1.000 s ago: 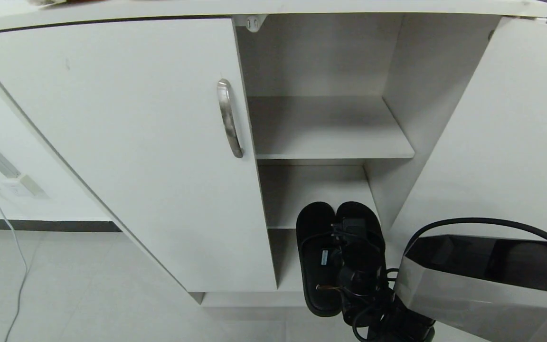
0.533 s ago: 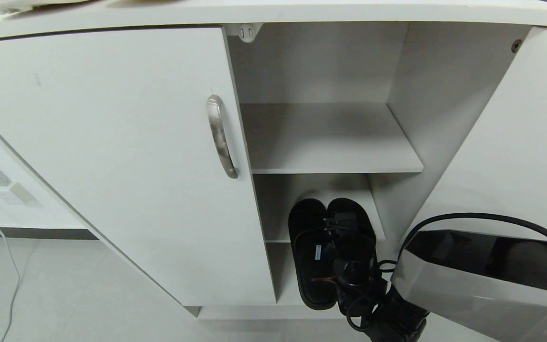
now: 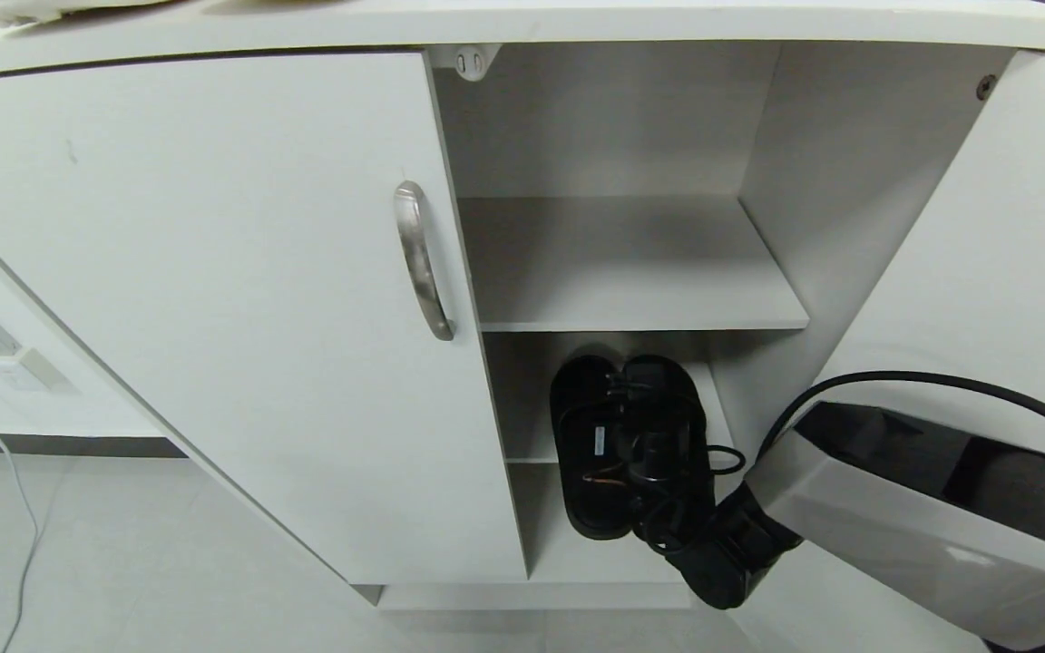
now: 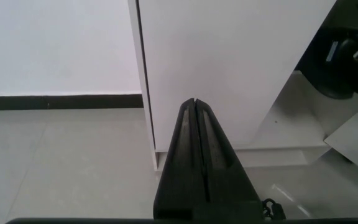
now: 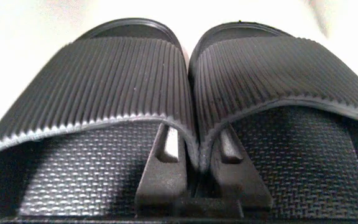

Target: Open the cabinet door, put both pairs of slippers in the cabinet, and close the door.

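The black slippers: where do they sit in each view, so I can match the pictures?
Head view: black slippers at low centre, in the cabinet's open side, under the shelf.
Left wrist view: dark shapes just past the closed door.
Right wrist view: close up, inner edges pinched by the right gripper.
Shared landmark: the closed door, beside the slippers in the head and left wrist views.

Home-like room: cabinet [image 3: 214, 272], tiled floor [image 3: 123, 562]

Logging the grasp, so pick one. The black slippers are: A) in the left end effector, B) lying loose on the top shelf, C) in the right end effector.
C: the right end effector pinches the black slippers together by their adjoining strap edges.
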